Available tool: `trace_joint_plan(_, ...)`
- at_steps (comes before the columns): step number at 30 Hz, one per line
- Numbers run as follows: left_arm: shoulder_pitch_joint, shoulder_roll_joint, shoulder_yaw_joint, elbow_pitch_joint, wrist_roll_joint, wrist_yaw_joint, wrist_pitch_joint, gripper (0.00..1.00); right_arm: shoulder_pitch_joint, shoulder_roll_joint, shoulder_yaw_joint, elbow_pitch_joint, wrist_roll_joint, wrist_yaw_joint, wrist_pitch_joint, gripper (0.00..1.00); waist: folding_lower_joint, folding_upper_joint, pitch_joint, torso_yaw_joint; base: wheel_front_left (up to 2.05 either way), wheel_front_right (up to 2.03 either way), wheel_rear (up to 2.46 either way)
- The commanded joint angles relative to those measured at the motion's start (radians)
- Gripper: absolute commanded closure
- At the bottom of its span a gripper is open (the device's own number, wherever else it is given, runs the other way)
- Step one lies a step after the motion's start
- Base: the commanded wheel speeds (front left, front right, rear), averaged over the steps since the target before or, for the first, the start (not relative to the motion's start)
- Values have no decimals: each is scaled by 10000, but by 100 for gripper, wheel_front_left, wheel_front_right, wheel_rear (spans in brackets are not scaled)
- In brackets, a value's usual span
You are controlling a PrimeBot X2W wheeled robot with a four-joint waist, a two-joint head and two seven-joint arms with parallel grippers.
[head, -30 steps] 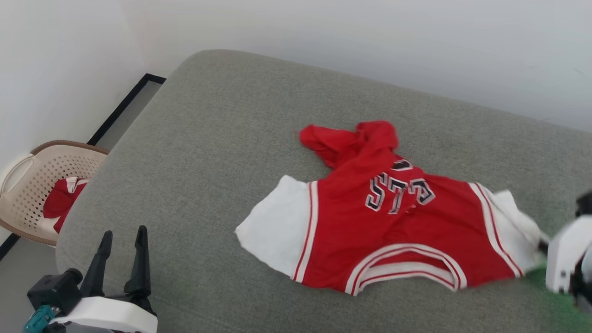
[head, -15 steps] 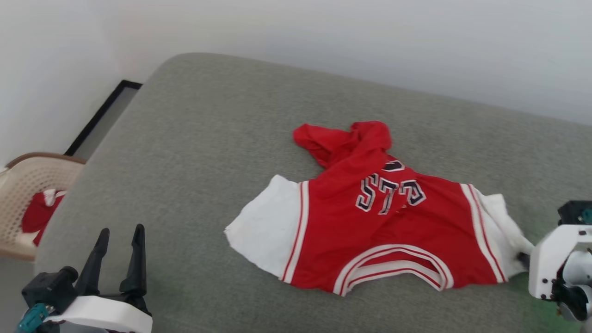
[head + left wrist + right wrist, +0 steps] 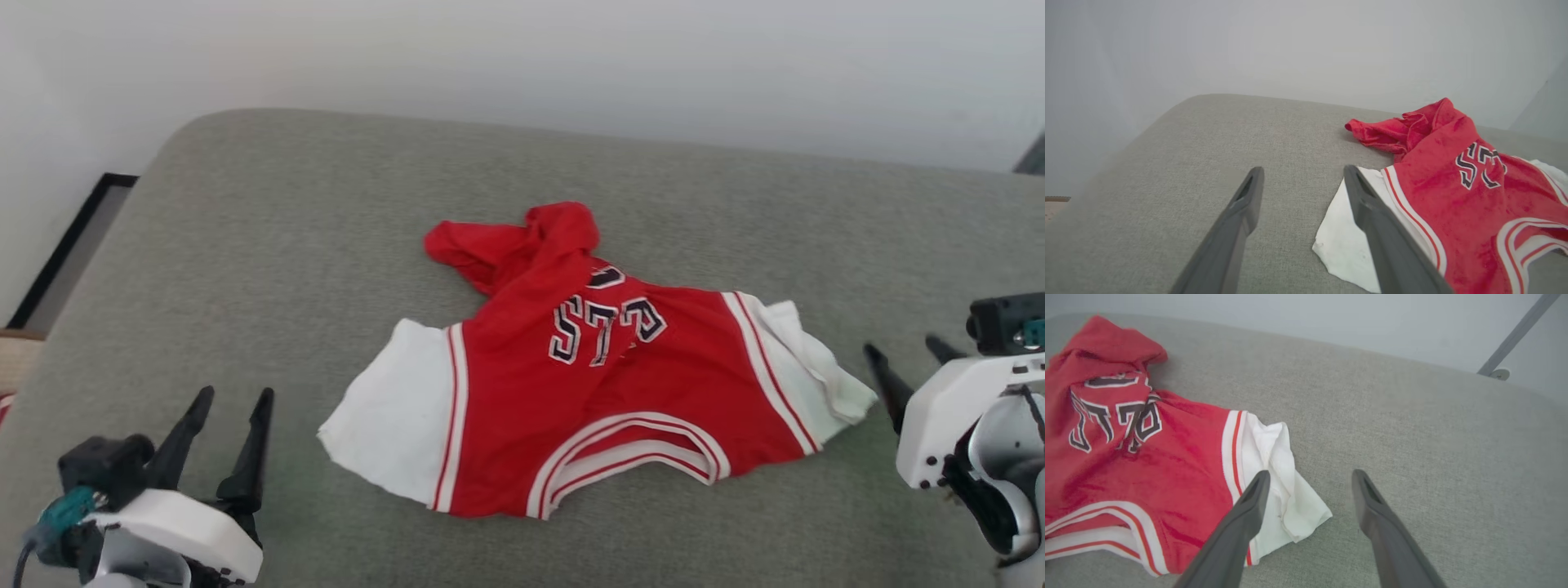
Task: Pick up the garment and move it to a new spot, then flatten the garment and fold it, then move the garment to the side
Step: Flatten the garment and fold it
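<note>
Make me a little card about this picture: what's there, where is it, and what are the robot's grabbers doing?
shirt: red with white sleeves, print side up, on the grey cushion
shape: far end bunched up, not folded yet
left gripper: jaws open, apart from the shirt
right gripper: jaws open, beside a white sleeve, holding nothing

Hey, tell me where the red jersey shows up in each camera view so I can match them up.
Head view: jersey lies mid-picture on the grey cushion, neckline toward the bottom edge.
Left wrist view: jersey at the right, running off the right edge.
Right wrist view: jersey at the left, running off the left edge.
Shared landmark: the black lettering on its chest.
</note>
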Motion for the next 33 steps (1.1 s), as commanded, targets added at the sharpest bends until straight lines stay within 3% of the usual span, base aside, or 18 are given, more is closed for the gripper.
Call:
trace_joint_plan(1, -175, 118, -120, 39, -97, -27, 193, 0, 165, 174, -48, -437, -183, -7, -225, 0, 0, 0, 120, -285, 0, 0, 0)
trace_joint_plan(9, -615, 906, -771, 425, -711, -27, 1765, 0, 634, 1523, -404, -2484, -1157, -7, -1900, 0, 0, 0, 375, -1228, 0, 0, 0)
trace_joint_plan(13, -833, 1282, -1126, 876, -1257, -25, 3198, 0, 979, 2077, -289, -3027, -1564, -6, -2491, 0, 0, 0, 495, -1679, 0, 0, 0)
trace_joint_plan(20, -1282, 1707, -1661, 1557, -1673, 112, 5647, 0, 1457, 2336, 154, -3553, -1497, -6, -2114, 0, 0, 0, 576, -2014, 0, 0, 0)
trace_joint_plan(25, -1778, 1870, -1963, 2123, -1506, 310, 6754, 0, 1669, 2379, 487, -3932, -1350, -6, -1745, 0, 0, 0, 628, -2165, 0, 0, 0)
trace_joint_plan(33, -2658, 1442, -2637, 2985, -1788, 128, 8096, 0, 1805, 2284, 876, -4332, -1162, -6, -1031, 0, 0, 0, 820, -2285, 0, 0, 0)
